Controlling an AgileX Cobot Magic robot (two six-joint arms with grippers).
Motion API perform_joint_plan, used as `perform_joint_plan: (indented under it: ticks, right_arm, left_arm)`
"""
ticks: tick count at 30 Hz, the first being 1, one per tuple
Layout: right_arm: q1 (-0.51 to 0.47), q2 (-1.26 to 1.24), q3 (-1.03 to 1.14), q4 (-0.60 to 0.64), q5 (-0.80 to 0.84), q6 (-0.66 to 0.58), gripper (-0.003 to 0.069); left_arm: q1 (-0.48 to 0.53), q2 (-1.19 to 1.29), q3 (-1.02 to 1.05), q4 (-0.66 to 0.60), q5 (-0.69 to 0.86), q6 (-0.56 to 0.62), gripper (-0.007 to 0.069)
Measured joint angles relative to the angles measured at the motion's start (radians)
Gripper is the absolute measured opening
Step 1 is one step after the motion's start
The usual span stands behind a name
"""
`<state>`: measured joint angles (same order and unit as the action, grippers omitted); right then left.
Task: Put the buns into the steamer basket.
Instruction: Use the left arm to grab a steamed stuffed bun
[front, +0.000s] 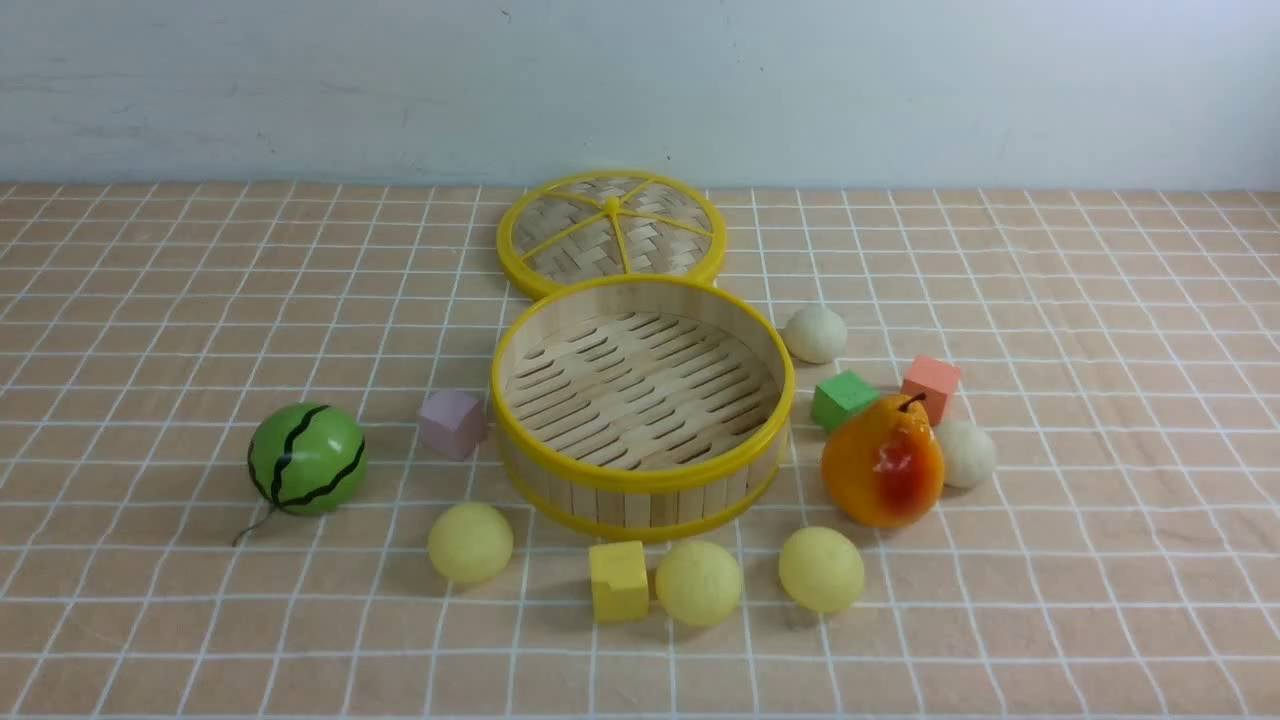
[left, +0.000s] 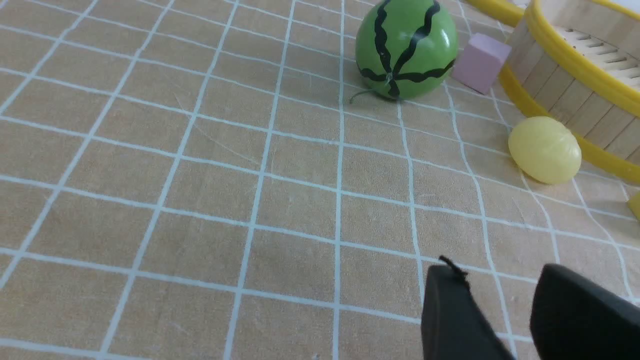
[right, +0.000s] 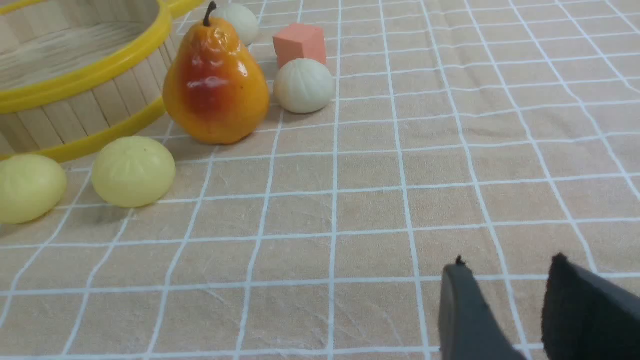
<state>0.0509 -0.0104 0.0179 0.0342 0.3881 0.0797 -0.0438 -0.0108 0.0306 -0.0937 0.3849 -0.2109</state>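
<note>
The steamer basket (front: 640, 478) stands empty at the middle of the checked cloth. Three pale yellow buns (front: 470, 542) (front: 698, 583) (front: 821, 569) lie in front of it, and two off-white buns (front: 815, 333) (front: 966, 453) lie to its right. Neither gripper shows in the front view. In the left wrist view my left gripper (left: 500, 272) is open over bare cloth, well short of a yellow bun (left: 545, 150) beside the basket (left: 575, 65). My right gripper (right: 509, 265) is open too, apart from the yellow buns (right: 133, 171) (right: 30, 187) and the off-white buns (right: 304, 85) (right: 241, 20).
The flat woven lid (front: 611, 233) lies behind the basket. A green watermelon ball (front: 306, 458) and a lilac cube (front: 452, 422) sit to its left. A yellow cube (front: 618, 581) is in front. A pear (front: 883, 462), a green cube (front: 844, 399) and a salmon cube (front: 930, 387) crowd the right.
</note>
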Motion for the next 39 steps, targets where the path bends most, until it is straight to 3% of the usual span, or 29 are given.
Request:
perform_joint_plan:
  ticks: [21, 26, 29, 31, 35, 39]
  right_arm:
    - [0.0, 0.0, 0.0, 0.0, 0.0, 0.0, 0.0241]
    - [0.0, 0.0, 0.0, 0.0, 0.0, 0.0, 0.0241]
    - [0.0, 0.0, 0.0, 0.0, 0.0, 0.0, 0.0241]
    - [0.0, 0.0, 0.0, 0.0, 0.0, 0.0, 0.0241]
    - [0.0, 0.0, 0.0, 0.0, 0.0, 0.0, 0.0241]
    - [0.0, 0.0, 0.0, 0.0, 0.0, 0.0, 0.0241]
  left_arm:
    - [0.0, 0.0, 0.0, -0.003, -0.027, 0.0, 0.0238]
    - [0.0, 0.0, 0.0, -0.189, -0.136, -0.107, 0.0238]
    - [0.0, 0.0, 0.0, -0.406, -0.187, -0.228, 0.0238]
    - [0.0, 0.0, 0.0, -0.486, -0.215, -0.26, 0.0238]
    - [-0.001, 0.0, 0.0, -0.538, -0.291, -0.261, 0.0216]
    - [-0.002, 0.0, -0.089, -0.553, -0.215, -0.234, 0.0105]
